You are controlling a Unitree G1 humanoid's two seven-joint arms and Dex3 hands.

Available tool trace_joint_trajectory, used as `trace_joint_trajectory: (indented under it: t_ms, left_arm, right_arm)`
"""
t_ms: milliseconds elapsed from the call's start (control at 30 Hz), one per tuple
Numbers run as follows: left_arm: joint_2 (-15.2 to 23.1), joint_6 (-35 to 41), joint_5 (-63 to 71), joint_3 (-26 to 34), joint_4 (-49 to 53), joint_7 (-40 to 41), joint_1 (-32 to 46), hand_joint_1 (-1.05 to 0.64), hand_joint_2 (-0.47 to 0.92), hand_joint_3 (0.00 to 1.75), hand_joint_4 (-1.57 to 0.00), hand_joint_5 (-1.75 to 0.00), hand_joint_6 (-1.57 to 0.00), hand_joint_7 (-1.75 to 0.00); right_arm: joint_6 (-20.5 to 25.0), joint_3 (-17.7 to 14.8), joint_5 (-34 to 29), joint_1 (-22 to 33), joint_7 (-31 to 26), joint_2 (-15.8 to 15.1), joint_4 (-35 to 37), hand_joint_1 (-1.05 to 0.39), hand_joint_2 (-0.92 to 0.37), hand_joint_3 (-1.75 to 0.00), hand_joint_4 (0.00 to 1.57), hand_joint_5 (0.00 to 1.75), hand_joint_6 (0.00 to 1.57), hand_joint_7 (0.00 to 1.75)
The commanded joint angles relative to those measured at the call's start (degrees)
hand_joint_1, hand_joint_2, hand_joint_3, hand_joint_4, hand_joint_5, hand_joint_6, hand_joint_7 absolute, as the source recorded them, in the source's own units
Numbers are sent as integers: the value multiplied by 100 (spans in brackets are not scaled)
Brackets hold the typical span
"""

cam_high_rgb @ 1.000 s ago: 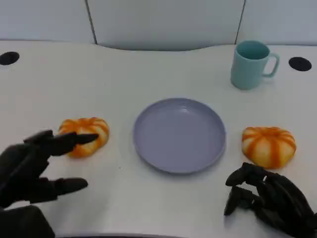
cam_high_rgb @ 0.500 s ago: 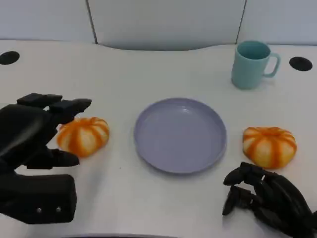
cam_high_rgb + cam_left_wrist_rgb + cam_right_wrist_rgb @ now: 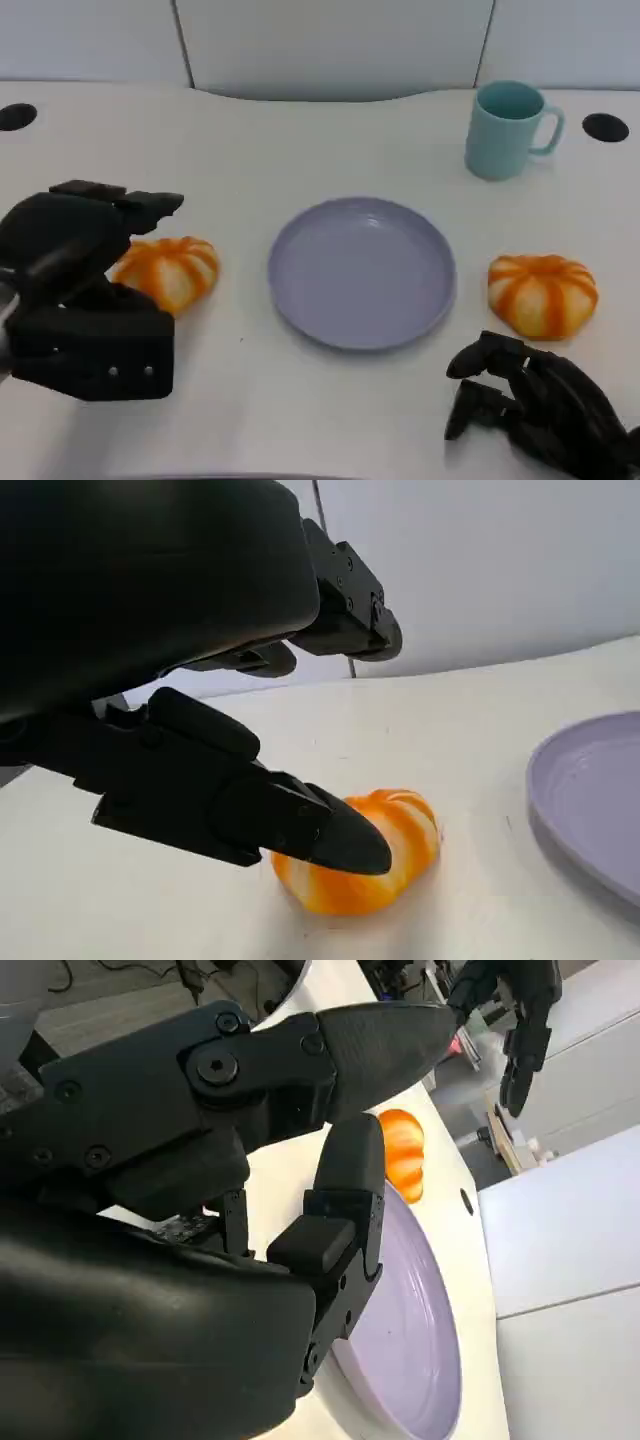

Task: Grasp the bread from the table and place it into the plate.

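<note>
Two orange-and-white striped breads lie on the white table, one (image 3: 175,268) left of the lilac plate (image 3: 362,272) and one (image 3: 542,293) right of it. My left hand (image 3: 85,270) hangs over the left bread (image 3: 400,830) with its fingers spread. Its upper fingers (image 3: 340,610) reach above the bread and its lower finger (image 3: 300,825) lies in front of it, with no firm hold to be seen. My right hand (image 3: 530,405) rests near the table's front edge, below the right bread, loosely bent and holding nothing. The right wrist view shows the plate (image 3: 410,1330) and the far bread (image 3: 405,1155).
A teal mug (image 3: 505,130) stands at the back right, behind the plate. Two dark round holes (image 3: 605,127) (image 3: 15,117) sit in the table's far corners. A pale wall panel closes the back.
My left hand has moved forward over the left bread. The right hand has barely shifted. Breads, plate and mug lie as before.
</note>
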Motion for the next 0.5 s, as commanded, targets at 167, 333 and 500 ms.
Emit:
trace_joint_trajectory:
  t_ms: [167,333,500]
  left_arm:
    - [4,466,195,-693,1154,-144,-848,-71,90,0,-18,-9,-20,0]
    - [-92,547,150,-1021,1808,-117,-1280,-71,90,0,-16,-8,-19,0]
    - [-312,634,193,-1348,2694,-33,-1808,-70,90,0,-13,-7,-18,0]
  right_arm:
    - [150,7,-111,263,-54,-94,119,-52,-92,-22,65,146,67,105]
    - [180,13,-114,281,-77,-97,92,-52,-92,-22,64,145,66,105]
    - [146,46,-166,311,-125,-90,51,-52,-92,-23,64,144,66,103]
